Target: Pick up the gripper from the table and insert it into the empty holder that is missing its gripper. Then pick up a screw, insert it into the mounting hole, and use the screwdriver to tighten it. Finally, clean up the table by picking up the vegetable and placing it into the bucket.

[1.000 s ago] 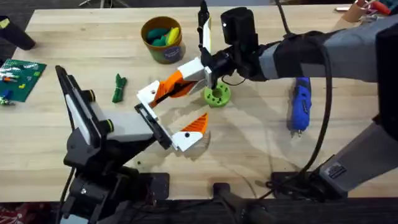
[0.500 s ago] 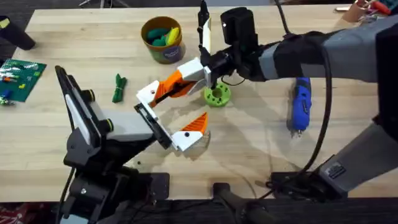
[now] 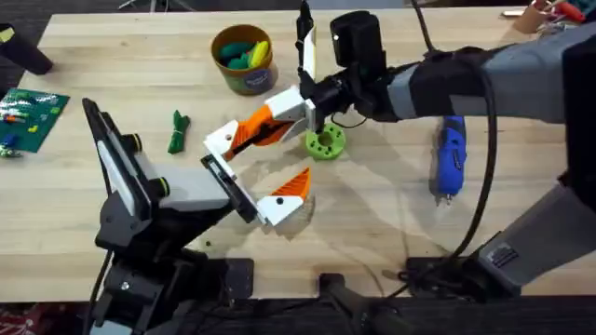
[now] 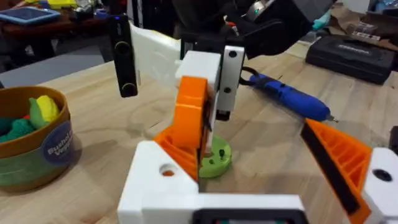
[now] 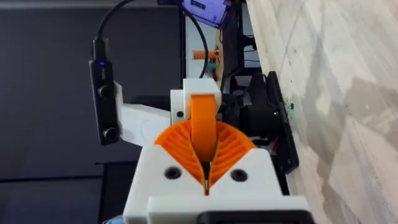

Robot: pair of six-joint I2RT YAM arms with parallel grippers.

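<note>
My right gripper (image 3: 298, 104) reaches in from the right and is shut, its fingers a long orange wedge with a white block base (image 5: 196, 102). The wedge slants down to the holder (image 3: 222, 141), the white bracket with a dark hole (image 4: 166, 169) on my left arm's gripper (image 3: 253, 172). Its lower end (image 4: 186, 146) rests at that bracket. The left jaws stand wide open; each jaw carries a ribbed orange triangle (image 4: 339, 158). The blue screwdriver (image 3: 451, 154) lies at the right, the dark green vegetable (image 3: 177, 130) at the left, and the bucket (image 3: 244, 58) at the back.
A lime green disc with holes (image 3: 324, 142) lies right under the right gripper. A green board with small parts (image 3: 28, 116) sits at the table's left edge. Bare wood (image 3: 372, 223) lies between the disc, the screwdriver and the front edge.
</note>
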